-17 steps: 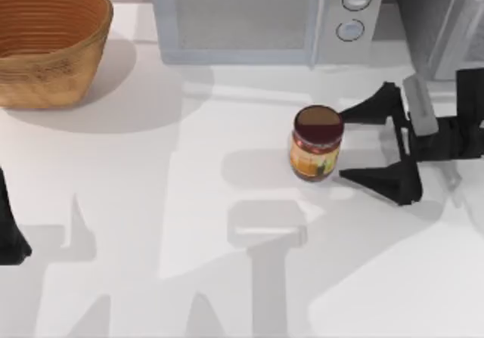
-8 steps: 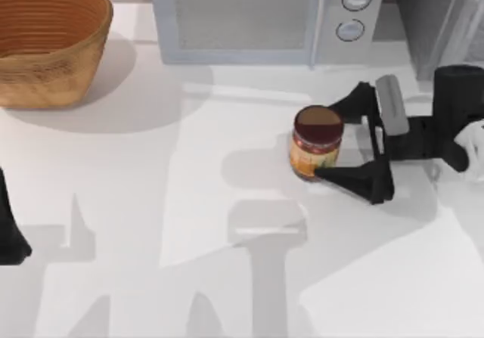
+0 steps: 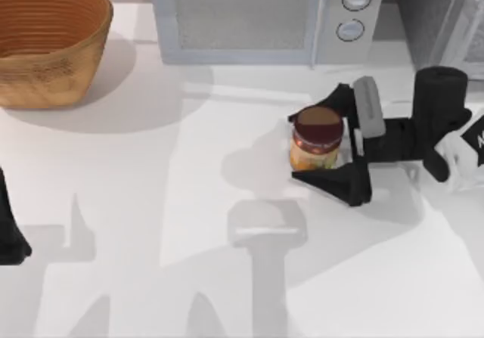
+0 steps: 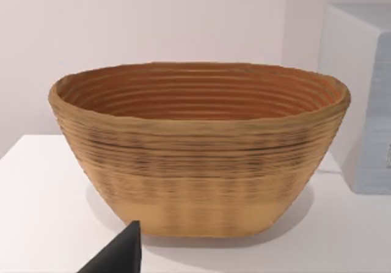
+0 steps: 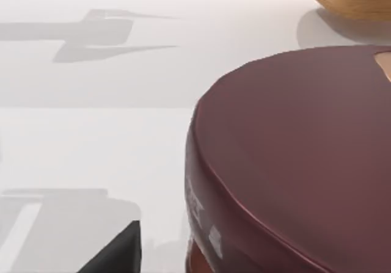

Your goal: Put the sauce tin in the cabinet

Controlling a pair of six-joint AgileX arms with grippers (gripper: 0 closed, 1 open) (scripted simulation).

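The sauce tin [image 3: 316, 141], a small jar with a dark maroon lid and an orange-yellow label, stands upright on the white table right of centre. My right gripper [image 3: 298, 146] is open and straddles the tin from the right, one black finger on its far side and one on its near side. In the right wrist view the maroon lid [image 5: 299, 157] looms very close, beside one dark fingertip [image 5: 116, 254]. The grey speckled cabinet [image 3: 435, 20] stands at the back right corner. My left arm [image 3: 9, 236] rests parked at the table's left edge.
A pale microwave [image 3: 257, 13] with two round knobs stands at the back, just behind the tin. A woven basket [image 3: 45, 43] sits at the back left, and it faces the left wrist camera [image 4: 201, 151]. Open tabletop [image 3: 151, 224] lies in front.
The right gripper has slid left across the table until its open fingers flank the tin. The tin and the left arm have stayed put.
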